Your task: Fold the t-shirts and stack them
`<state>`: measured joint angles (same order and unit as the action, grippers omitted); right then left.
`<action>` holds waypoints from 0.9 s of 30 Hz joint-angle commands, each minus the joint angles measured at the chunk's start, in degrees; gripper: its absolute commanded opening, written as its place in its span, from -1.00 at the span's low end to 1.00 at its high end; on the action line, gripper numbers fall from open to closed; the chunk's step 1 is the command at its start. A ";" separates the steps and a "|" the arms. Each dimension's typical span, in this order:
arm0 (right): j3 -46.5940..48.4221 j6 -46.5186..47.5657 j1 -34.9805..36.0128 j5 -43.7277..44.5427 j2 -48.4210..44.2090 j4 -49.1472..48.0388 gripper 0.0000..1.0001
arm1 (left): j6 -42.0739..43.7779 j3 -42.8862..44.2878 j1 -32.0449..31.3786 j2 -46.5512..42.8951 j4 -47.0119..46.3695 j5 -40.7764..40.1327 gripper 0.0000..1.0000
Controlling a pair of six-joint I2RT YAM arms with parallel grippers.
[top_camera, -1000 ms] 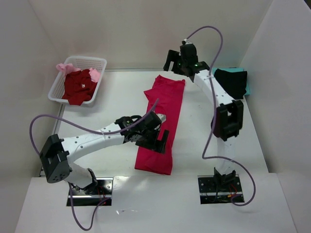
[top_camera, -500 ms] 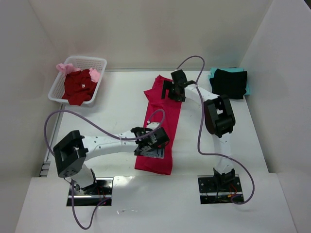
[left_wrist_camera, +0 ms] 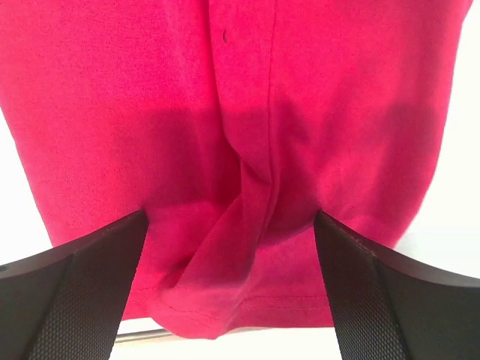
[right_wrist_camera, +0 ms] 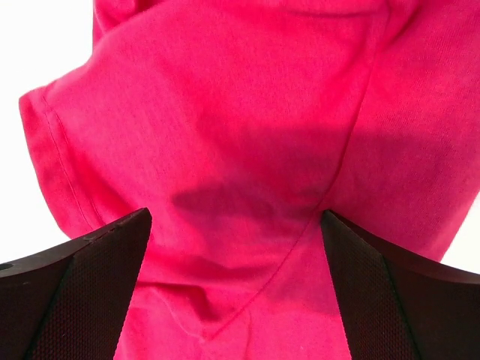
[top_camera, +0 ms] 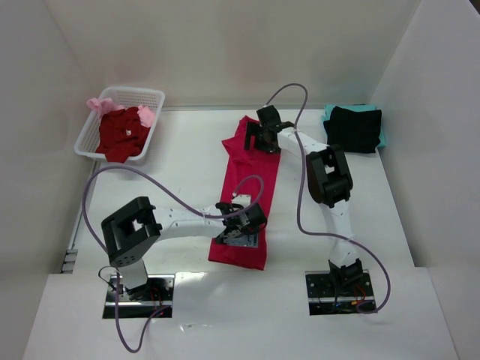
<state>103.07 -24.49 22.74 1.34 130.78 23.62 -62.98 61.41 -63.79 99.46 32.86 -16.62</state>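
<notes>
A bright crimson-pink t-shirt (top_camera: 252, 176) lies folded into a long strip down the middle of the table. My left gripper (top_camera: 241, 229) is low over its near end, open. In the left wrist view the fingers straddle a raised crease in the cloth (left_wrist_camera: 240, 112) just above the hem, and the gripper (left_wrist_camera: 231, 225) holds nothing. My right gripper (top_camera: 262, 138) sits on the shirt's far end, also open. Its wrist view shows the gripper (right_wrist_camera: 236, 225) with both fingers spread either side of a sleeve seam on the pink cloth (right_wrist_camera: 247, 112).
A black tee (top_camera: 355, 127) lies folded on a teal one (top_camera: 382, 139) at the back right. A white lattice basket (top_camera: 154, 96) at the back left holds a dark red tee (top_camera: 120, 135) and a pale pink one (top_camera: 97, 104). White walls enclose the table.
Both arms have come down onto the pink shirt: the left gripper moved toward its near hem, and the right dropped from above the back edge to its far end. Both stayed open.
</notes>
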 commanded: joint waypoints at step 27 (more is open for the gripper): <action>26.50 3.92 0.90 -2.57 10.75 6.63 0.99 | 4.45 3.89 -1.43 0.04 -0.53 1.69 0.99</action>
<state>130.96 -21.93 22.90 -0.91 146.82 30.68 -58.30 63.99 -64.66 101.89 29.80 -15.31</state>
